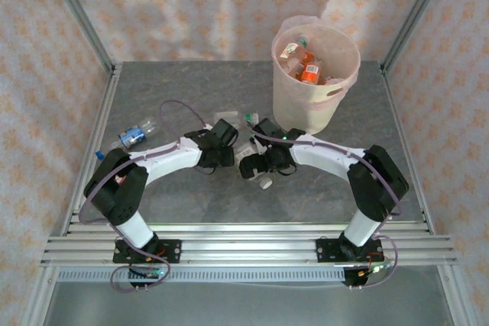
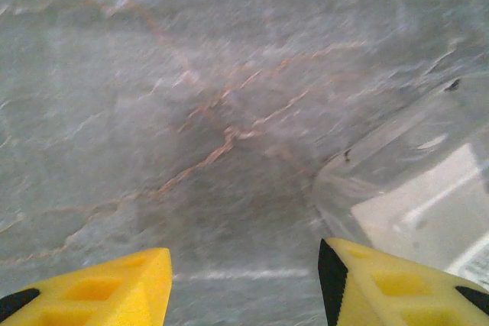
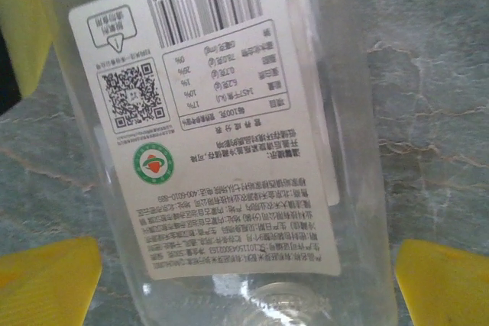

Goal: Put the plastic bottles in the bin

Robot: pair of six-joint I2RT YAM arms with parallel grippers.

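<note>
Grey, veined stone tops the table (image 1: 191, 89), and at its far right corner stands the cream bin (image 1: 306, 112) with a thin pink liner. Several bottles (image 1: 309, 72) lie inside it, some with orange labels. Both arms bend inward and meet near the middle of the table, just in front of the bin.

The right gripper (image 3: 248, 261) points down over a clear bottle (image 3: 229, 295) that lies on the stone. Its yellow fingers (image 3: 46, 284) are spread wide, one on each side of the bottle. As far as I can see, neither presses against it. The bottle's white label (image 3: 221, 135) faces the wrist camera, with a barcode, a square code and rows of small print.

The left gripper (image 2: 244, 253) hovers close by. Its yellow fingers (image 2: 99, 288) are also apart, with bare stone between them. A clear, white-labelled bottle (image 2: 412, 188) lies just beside one finger. I cannot tell whether it is the same one the other gripper straddles.

Seen from above, a bottle with a green cap (image 1: 248, 119) lies just behind the two grippers, between them and the bin. Far to the left, near the table's edge, a bottle with a blue label (image 1: 136, 137) lies on its side, well apart from both grippers.
</note>
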